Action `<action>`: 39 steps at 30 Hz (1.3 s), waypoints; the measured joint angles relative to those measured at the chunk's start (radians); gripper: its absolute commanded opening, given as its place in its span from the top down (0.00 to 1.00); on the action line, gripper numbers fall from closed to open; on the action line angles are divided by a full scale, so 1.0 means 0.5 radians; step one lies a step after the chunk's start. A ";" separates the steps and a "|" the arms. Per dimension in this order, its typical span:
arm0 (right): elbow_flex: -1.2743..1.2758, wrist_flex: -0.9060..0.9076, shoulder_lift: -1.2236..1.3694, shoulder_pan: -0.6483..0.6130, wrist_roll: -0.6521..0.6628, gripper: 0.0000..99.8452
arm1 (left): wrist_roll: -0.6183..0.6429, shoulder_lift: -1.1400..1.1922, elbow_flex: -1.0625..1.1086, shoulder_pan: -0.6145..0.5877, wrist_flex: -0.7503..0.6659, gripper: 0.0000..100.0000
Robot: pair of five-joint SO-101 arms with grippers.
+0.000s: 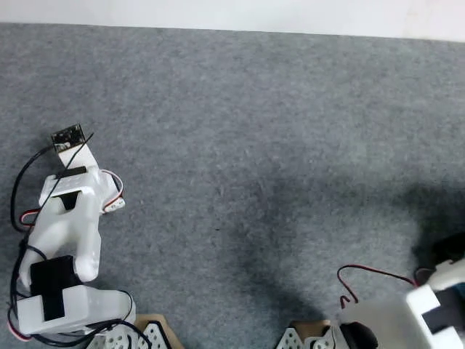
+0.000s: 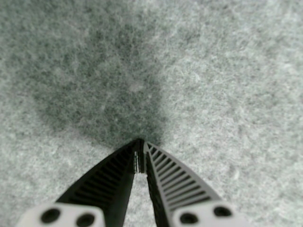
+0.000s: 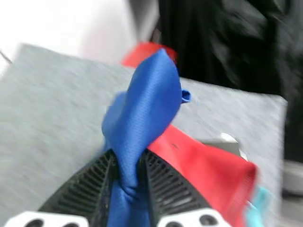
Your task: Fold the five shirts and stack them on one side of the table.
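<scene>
Two grippers: we see one busy and one idle, and we judge the split deliberate, since the shirts are handled one at a time.
Right gripper (image 3: 127, 163): its fingers are clamped tight on a bunched ridge of the blue shirt (image 3: 144, 101), which passes between them and rises ahead of the tips.
Why bunched: we think a pinch on a gathered fold gives the ribbed fingers enough cloth to hold while the shirt is lifted free of the others.
Red shirt (image 3: 203, 165): it lies just beyond the right fingertips, under and touching the blue one, near the edge of the table (image 3: 52, 90).
Teal cloth (image 3: 255, 210): a sliver sits farther out from the fingers than the red shirt. We cannot tell what it is, though it may be another shirt.
Left gripper (image 2: 140, 147): its fingers are pressed together with nothing between them, tips pointed down at the bare table just ahead.
Left arm (image 1: 69, 218): it sits tucked back near its base, well apart from the right arm (image 1: 407, 320). We judge this keeps it out of the way of a shirt coming onto the table.
Step in hand: we judge it to be fetching a shirt from the pile, with folding not yet begun, so the task looks early.
Risk: the red shirt could drag along with the blue one.
</scene>
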 measured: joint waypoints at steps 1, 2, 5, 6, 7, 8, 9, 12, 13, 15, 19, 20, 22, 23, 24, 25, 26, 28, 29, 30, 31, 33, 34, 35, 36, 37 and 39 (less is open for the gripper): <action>0.000 -0.068 0.000 -0.031 -0.028 0.99 | 0.000 0.000 0.000 0.000 0.000 0.99; 0.000 -0.123 0.000 -0.058 -0.040 0.99 | 0.000 0.000 0.000 0.000 0.000 0.99; 0.000 -0.276 0.000 -0.138 -0.058 0.99 | 0.000 0.000 0.000 0.000 0.000 0.99; 0.000 -0.334 0.000 -0.166 -0.058 0.99 | 0.000 0.000 0.000 0.000 0.000 0.99; 0.000 -0.387 0.000 -0.181 -0.061 0.99 | 0.000 0.000 0.000 0.000 0.000 0.99; 0.000 -0.433 0.000 -0.190 -0.064 0.99 | 0.000 0.000 0.000 0.000 0.000 0.99; 0.000 -0.479 0.000 -0.193 -0.064 0.99 | 0.000 0.000 0.000 0.000 0.000 0.99; 0.000 -0.543 0.000 -0.190 -0.064 0.99 | 0.000 0.000 0.000 0.000 0.000 0.99; 0.000 -0.543 0.000 -0.190 -0.064 0.99 | 0.000 0.000 0.000 0.000 0.000 0.99; 0.000 -0.491 0.000 -0.190 -0.064 0.99 | 0.000 0.000 0.003 0.000 0.000 0.99; 0.000 -0.285 0.000 -0.117 -0.064 0.99 | 0.000 0.000 0.003 0.000 0.000 0.99; 0.000 -0.227 0.000 -0.077 -0.064 0.99 | 0.000 0.000 0.003 0.000 0.000 0.99; 0.000 -0.104 0.000 0.015 -0.064 0.99 | 0.000 0.000 0.003 0.000 0.000 0.99; 0.000 -0.043 0.000 0.068 -0.064 0.99 | 0.000 0.000 0.003 0.000 0.000 0.99; 0.000 0.009 0.000 0.117 -0.064 0.99 | 0.000 0.000 0.003 0.000 0.000 0.99; 0.000 0.046 0.000 0.166 -0.064 0.99 | 0.000 0.000 0.003 0.000 0.000 0.99; 0.000 0.074 0.000 0.221 -0.064 0.99 | 0.000 0.000 0.003 0.000 0.000 0.99; 0.000 0.107 0.000 0.319 -0.064 0.99 | 0.000 0.000 0.003 0.000 0.000 0.99; 0.003 0.129 0.000 0.359 -0.037 0.99 | 0.000 0.000 0.003 0.000 0.000 0.99; 0.028 0.157 -0.003 0.387 0.018 0.99 | 0.000 0.000 0.003 0.000 0.000 0.99; 0.064 0.187 -0.003 0.405 0.074 0.99 | 0.000 0.000 0.003 0.000 0.000 0.99; 0.178 0.236 -0.003 0.411 0.178 0.99 | 0.000 0.000 0.003 0.000 0.000 0.99; 0.258 0.242 -0.003 0.411 0.218 0.99 | 0.000 0.000 0.003 0.000 0.000 0.99; 0.344 0.242 -0.003 0.411 0.252 0.99 | 0.000 0.000 0.003 0.000 0.000 0.99; 0.442 0.242 -0.003 0.411 0.282 0.99 | 0.000 0.000 0.003 0.000 0.000 0.99; 0.540 0.233 -0.003 0.411 0.316 0.99 | 0.000 0.000 0.003 0.000 0.000 0.99; 0.752 0.196 -0.003 0.411 0.402 0.99 | 0.000 0.000 0.003 0.000 0.000 0.99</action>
